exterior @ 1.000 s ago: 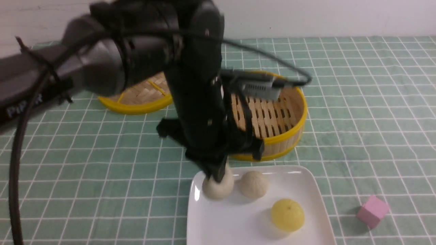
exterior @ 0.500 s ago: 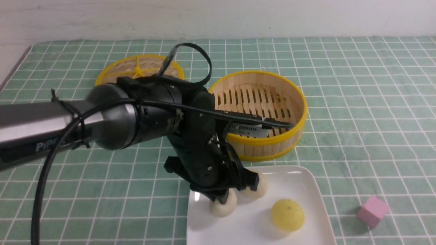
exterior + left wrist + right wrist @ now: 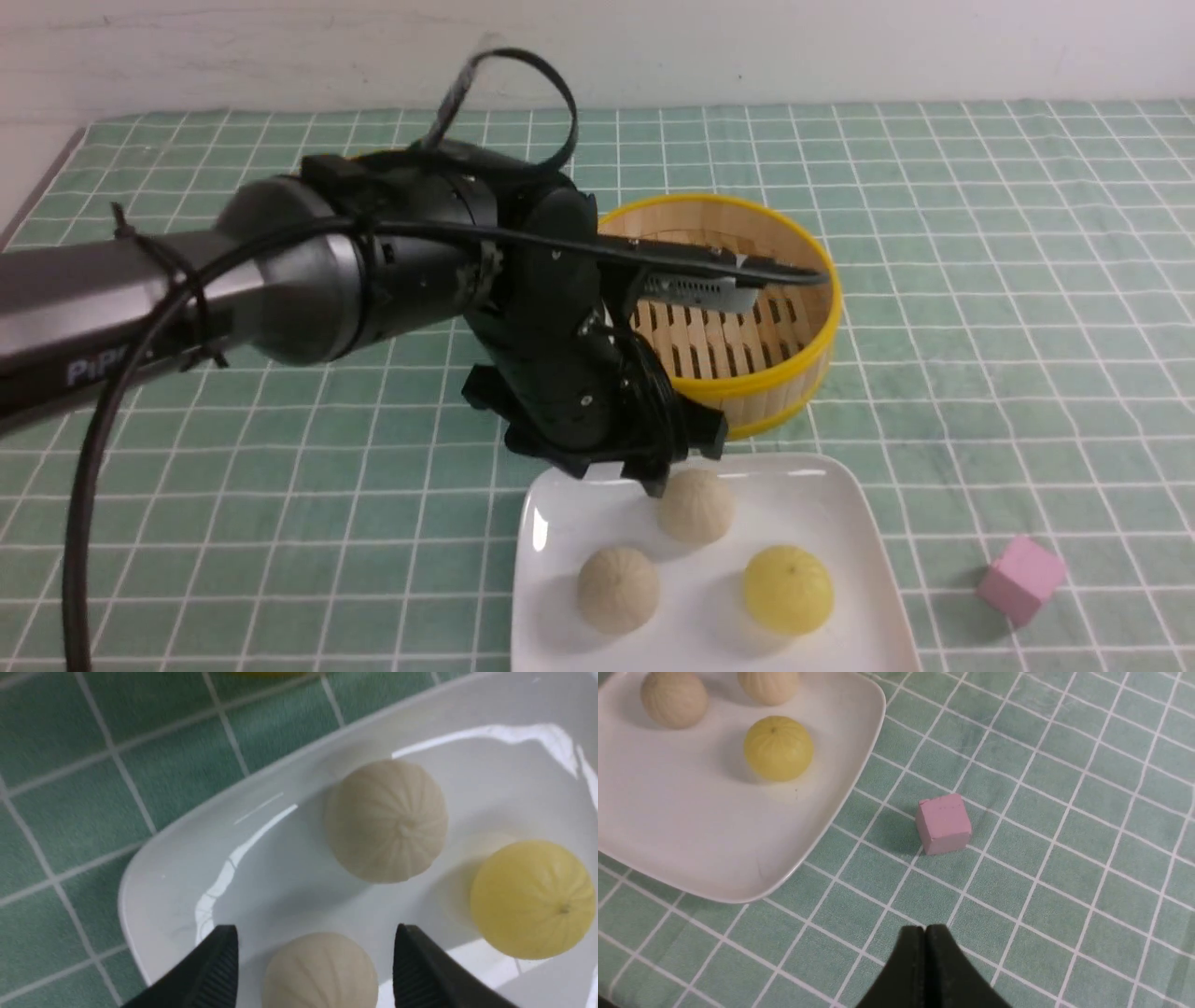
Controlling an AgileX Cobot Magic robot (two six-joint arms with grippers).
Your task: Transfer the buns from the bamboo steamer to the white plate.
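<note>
Bun (image 3: 618, 590) now free of left jaws

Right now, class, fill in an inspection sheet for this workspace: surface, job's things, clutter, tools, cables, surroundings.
Surface: green checked cloth covers the table.
Job's things: nearer beige bun, farther beige bun and yellow bun all sit apart on the white plate; bamboo steamer shows no bun on its visible floor.
Clutter: pink cube on the cloth, clear of the plate.
Tools: left tool open above the plate, gripping nothing; right tool shut, empty, over the cloth.
Cables: black cable runs along the left arm.
Surroundings: white wall behind the table.
</note>
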